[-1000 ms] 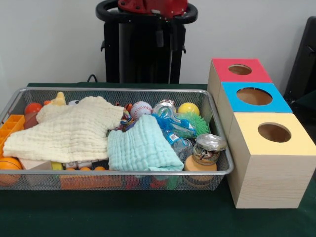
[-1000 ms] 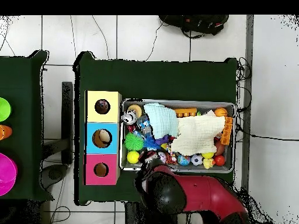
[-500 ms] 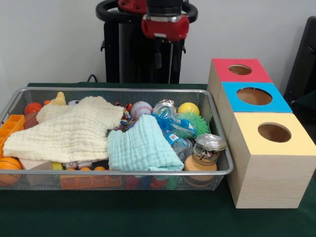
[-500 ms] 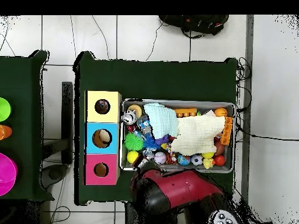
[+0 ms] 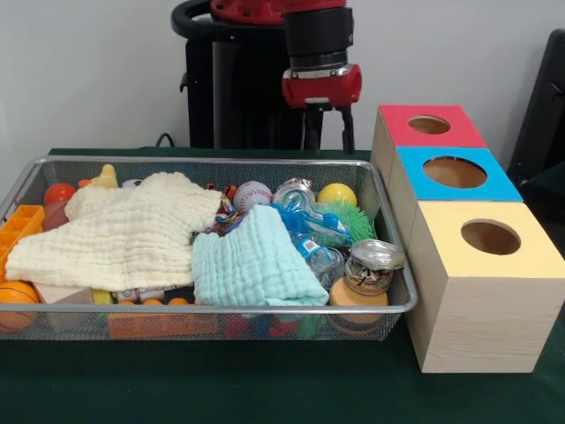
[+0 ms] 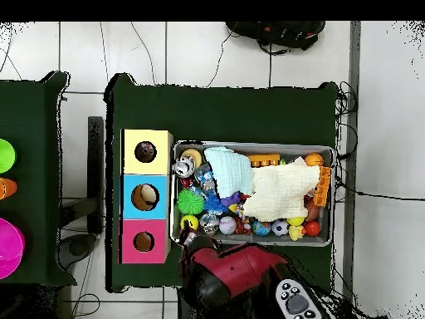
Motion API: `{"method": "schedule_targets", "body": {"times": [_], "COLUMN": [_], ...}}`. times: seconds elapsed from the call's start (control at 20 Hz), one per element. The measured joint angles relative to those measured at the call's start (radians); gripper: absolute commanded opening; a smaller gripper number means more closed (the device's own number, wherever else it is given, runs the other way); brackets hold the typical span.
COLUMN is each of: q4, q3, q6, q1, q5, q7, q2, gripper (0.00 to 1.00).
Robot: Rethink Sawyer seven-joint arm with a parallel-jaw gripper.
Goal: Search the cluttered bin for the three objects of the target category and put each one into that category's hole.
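My gripper (image 5: 327, 141) hangs open and empty just behind the far rim of the wire mesh bin (image 5: 212, 309), above its right end. Below it in the bin lie a yellow ball (image 5: 336, 193), a crushed can (image 5: 294, 192), a baseball (image 5: 252, 194) and a green spiky ball (image 5: 349, 219). A cream cloth (image 5: 124, 234) and a mint cloth (image 5: 252, 261) cover much of the clutter. To the right stand a red box (image 5: 402, 124), a blue box (image 5: 415, 163) and a yellow box (image 5: 441, 221), each with a round hole. From overhead, the red arm (image 6: 236, 274) hides the gripper.
A glass jar (image 5: 371, 269) stands at the bin's near right corner. An orange ball (image 5: 59, 193) and a basketball (image 5: 16, 300) sit at the left end. In the overhead view the bin (image 6: 253, 146) lies beside the three boxes, and the blue box (image 6: 129, 184) shows something tan in its hole.
The arm has swung right and come lower in the front view. Its wrist and fingers now show behind the bin's far rim, where they showed higher up before.
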Motion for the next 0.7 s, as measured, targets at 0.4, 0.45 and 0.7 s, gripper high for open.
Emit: {"method": "schedule_targets", "body": {"times": [0.4,0.45,0.7], "q4": [-0.001,-0.001,-0.023], "q3": [0.072,0.08,0.161], "q6": [0.056,0.066,0.19], "q1": [-0.199,-0.218,-0.355], "q5": [0.0,0.0,0.006], "q7": [0.0,0.0,0.0], "q2": [0.031,0.033,0.051], "gripper": [1.0,1.0,1.0]}}
